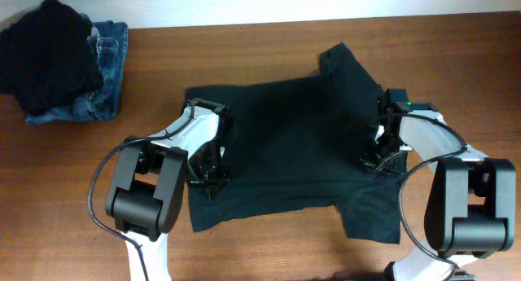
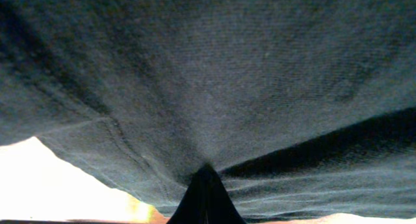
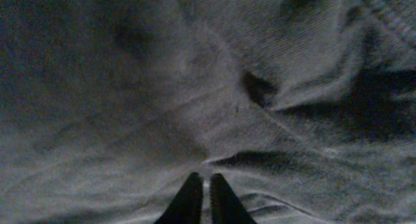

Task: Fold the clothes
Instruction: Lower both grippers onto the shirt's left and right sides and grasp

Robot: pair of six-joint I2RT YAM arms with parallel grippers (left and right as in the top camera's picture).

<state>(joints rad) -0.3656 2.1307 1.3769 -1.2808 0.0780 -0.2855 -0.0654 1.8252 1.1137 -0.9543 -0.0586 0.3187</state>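
The clothes are one very dark T-shirt (image 1: 293,142) spread flat on the middle of the wooden table, with one sleeve pointing to the back and one to the front. My left gripper (image 1: 210,173) sits on the shirt's left edge. In the left wrist view the left gripper (image 2: 207,178) is shut on a pinch of the cloth (image 2: 227,74), which stretches away from its tips and fills the frame. My right gripper (image 1: 377,157) rests on the shirt's right side between the sleeves. Seen from the right wrist, the right gripper (image 3: 203,182) has its fingers nearly together, with a thin fold of the cloth (image 3: 130,87) caught between them.
A heap of black cloth (image 1: 45,53) lies on folded blue jeans (image 1: 110,69) in the table's back left corner. Bare wood (image 1: 269,248) shows in front of the shirt, and the table's far edge runs along the top of the overhead view.
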